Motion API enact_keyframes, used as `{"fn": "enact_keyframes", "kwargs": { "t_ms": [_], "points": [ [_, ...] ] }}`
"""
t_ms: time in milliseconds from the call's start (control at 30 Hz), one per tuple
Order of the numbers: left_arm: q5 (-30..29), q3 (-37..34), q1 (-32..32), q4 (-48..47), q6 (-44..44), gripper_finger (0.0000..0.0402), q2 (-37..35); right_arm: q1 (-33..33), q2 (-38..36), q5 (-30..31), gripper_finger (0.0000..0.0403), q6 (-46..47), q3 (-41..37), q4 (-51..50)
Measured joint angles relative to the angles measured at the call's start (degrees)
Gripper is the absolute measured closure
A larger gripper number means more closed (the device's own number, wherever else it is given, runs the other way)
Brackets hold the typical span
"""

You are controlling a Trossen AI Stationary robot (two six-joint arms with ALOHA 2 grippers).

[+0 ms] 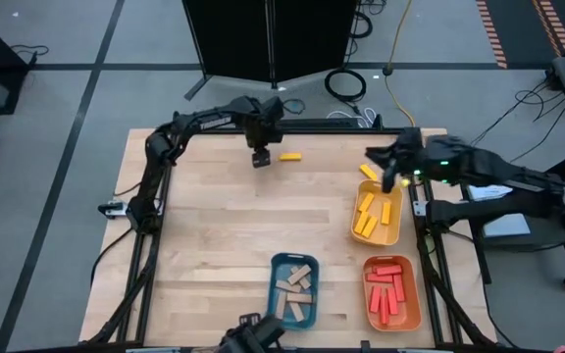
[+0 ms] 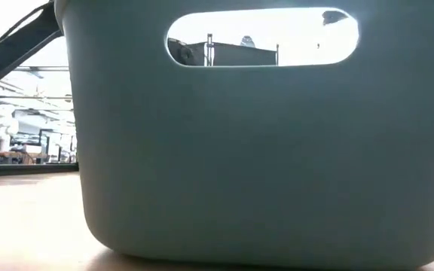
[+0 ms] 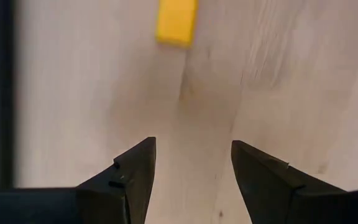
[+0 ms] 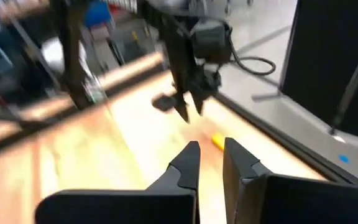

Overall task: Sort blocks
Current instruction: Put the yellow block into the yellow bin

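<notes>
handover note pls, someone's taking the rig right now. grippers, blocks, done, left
Left gripper: open, empty, at the table's far edge beside the loose yellow block, jaws pointed toward it.
Right gripper: shut, holding nothing visible, above the far end of the yellow tray.
Done: tan blocks in the blue tray, red blocks in the orange tray, yellow blocks in the yellow tray.
Left: loose yellow block on the table, plus one yellow block just beyond the yellow tray's far rim.
</notes>
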Motion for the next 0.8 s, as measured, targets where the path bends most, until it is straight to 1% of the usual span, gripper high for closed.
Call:
{"fn": "enact_keyframes", "kwargs": {
  "t_ms": [67, 133, 200, 300, 333, 433, 533, 567, 633, 733, 800],
  "points": [
    [0.1, -3.2, 0.5, 1.6, 0.7, 0.0197, -0.4, 0.0, 3.4, -0.2, 0.0403, -1.9, 0.0, -1.0],
    [0.2, -5.6, 0.8, 4.0, 0.2, 0.0197, -2.1, -1.5, 7.0, -3.2, 0.0403, -4.7, 0.0, -1.4],
    [0.2, -7.8, 1.1, 5.7, -1.4, 0.0197, -5.0, -4.7, 11.3, -11.0, 0.0403, -8.9, 0.0, -0.4],
    [0.1, -11.2, 1.4, 8.4, -6.0, 0.0197, -10.7, -10.9, 18.2, -26.5, 0.0403, -17.2, 0.0, 5.6],
    [0.0, -12.7, 1.4, 9.2, -7.7, 0.0197, -12.8, -12.8, 20.8, -30.7, 0.0403, -20.1, 0.0, 8.3],
    [-0.3, -18.1, 1.2, 13.2, -13.0, 0.0197, -20.3, -18.1, 29.5, -40.2, 0.0403, -28.0, 0.0, 17.6],
    [-0.4, -25.7, 0.2, 16.2, -18.1, 0.0197, -27.8, -22.2, 38.5, -47.1, 0.0403, -30.4, 0.0, 26.1],
    [-0.7, -28.7, -0.4, 17.8, -19.7, 0.0197, -30.4, -23.1, 41.3, -48.2, 0.0403, -31.0, 0.0, 28.0],
    [-1.1, -34.7, -1.2, 23.6, -22.8, 0.0197, -35.1, -24.4, 46.1, -47.8, 0.0403, -31.4, 0.0, 30.6],
    [-1.2, -42.0, -2.5, 34.4, -27.8, 0.0197, -40.7, -25.4, 51.1, -41.4, 0.0402, -32.2, 0.9, 30.0],
    [-1.6, -45.0, -3.3, 39.2, -29.1, 0.0197, -43.0, -25.6, 53.3, -37.1, 0.0393, -36.2, 1.6, 29.6]
  ]
}}
